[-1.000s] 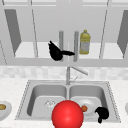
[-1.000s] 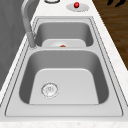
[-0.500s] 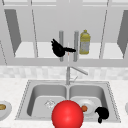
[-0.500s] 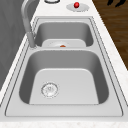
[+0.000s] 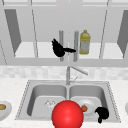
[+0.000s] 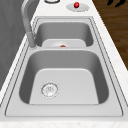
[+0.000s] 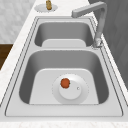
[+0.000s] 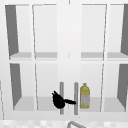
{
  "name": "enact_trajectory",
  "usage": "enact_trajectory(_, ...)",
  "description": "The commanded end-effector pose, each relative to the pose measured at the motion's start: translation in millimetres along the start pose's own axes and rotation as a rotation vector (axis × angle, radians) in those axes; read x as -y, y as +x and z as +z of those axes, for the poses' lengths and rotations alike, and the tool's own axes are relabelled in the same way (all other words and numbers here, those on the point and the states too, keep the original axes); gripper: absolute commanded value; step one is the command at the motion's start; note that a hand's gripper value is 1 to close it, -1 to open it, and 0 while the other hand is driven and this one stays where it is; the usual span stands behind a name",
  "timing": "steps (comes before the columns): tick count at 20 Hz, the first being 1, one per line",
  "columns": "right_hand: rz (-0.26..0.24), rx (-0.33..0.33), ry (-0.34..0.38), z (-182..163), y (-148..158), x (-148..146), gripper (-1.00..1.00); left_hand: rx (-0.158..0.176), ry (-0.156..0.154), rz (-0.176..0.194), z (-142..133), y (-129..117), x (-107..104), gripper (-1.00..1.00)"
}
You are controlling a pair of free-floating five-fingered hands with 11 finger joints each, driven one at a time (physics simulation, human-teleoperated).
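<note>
My left hand (image 5: pixel 59 50) hovers in front of the wall cabinet, over the left door handle (image 5: pixel 61 37). Its fingers are spread up and to the left and its thumb points right; the upper view shows the same hand (image 8: pixel 59 101) at that handle (image 8: pixel 61 87). A yellow bottle (image 5: pixel 84 42) stands on the shelf just to its right. My right hand (image 5: pixel 102 113) hangs in front of the counter and holds nothing. Its fingertips (image 6: pixel 116 2) show at the top right of the left side view. A red ball (image 5: pixel 67 115) sits low in the front view's foreground.
A white plate (image 7: pixel 81 96) with a small orange item (image 7: pixel 65 83) lies in the right basin. The left basin (image 6: pixel 75 82) has a drain (image 6: pixel 49 89). The faucet (image 5: pixel 68 73) rises between the basins. Plates with food stand on the counter at both ends (image 6: pixel 83 7) (image 7: pixel 40 7).
</note>
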Motion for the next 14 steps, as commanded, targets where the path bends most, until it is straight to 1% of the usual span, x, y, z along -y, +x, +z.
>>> enact_trajectory(1, 0.0, 0.0, 0.0, 0, 0, 0, 0.0, 0.009, 0.001, 0.042, 5, -21, 14, -1.0)
enact_trajectory(4, 0.0, 0.0, 0.0, 0, 0, 0, 0.0, -0.005, -0.005, 0.01, 4, -24, 20, -1.0)
enact_trajectory(6, 0.0, 0.0, 0.0, 0, 0, 0, 0.0, -0.007, -0.005, 0.007, 6, -25, 18, -1.0)
enact_trajectory(7, 0.0, 0.0, 0.0, 0, 0, 0, 0.0, -0.009, 0.0, 0.004, 6, -23, 15, -1.0)
enact_trajectory(8, 0.0, 0.0, 0.0, 0, 0, 0, 0.0, -0.014, 0.006, -0.004, 7, -22, 11, 1.0)
enact_trajectory(9, 0.0, 0.0, 0.0, 0, 0, 0, 0.0, -0.002, -0.02, 0.009, 9, -18, 5, 1.0)
enact_trajectory(10, 0.0, 0.0, 0.0, 0, 0, 0, 0.0, -0.008, -0.019, -0.008, 9, -15, 0, 1.0)
enact_trajectory(11, 0.0, 0.0, 0.0, 0, 0, 0, 0.0, -0.008, -0.008, -0.072, 9, -11, -4, 1.0)
enact_trajectory(12, 0.0, 0.0, 0.0, 0, 0, 0, 0.0, -0.002, -0.004, -0.126, 9, -5, -9, 1.0)
enact_trajectory(13, 0.0, 0.0, 0.0, 0, 0, 0, 0.0, 0.002, -0.005, -0.163, 10, -2, -12, 1.0)
enact_trajectory(14, 0.0, 0.0, 0.0, 0, 0, 0, 0.0, 0.006, -0.006, -0.168, 10, 0, -13, 1.0)
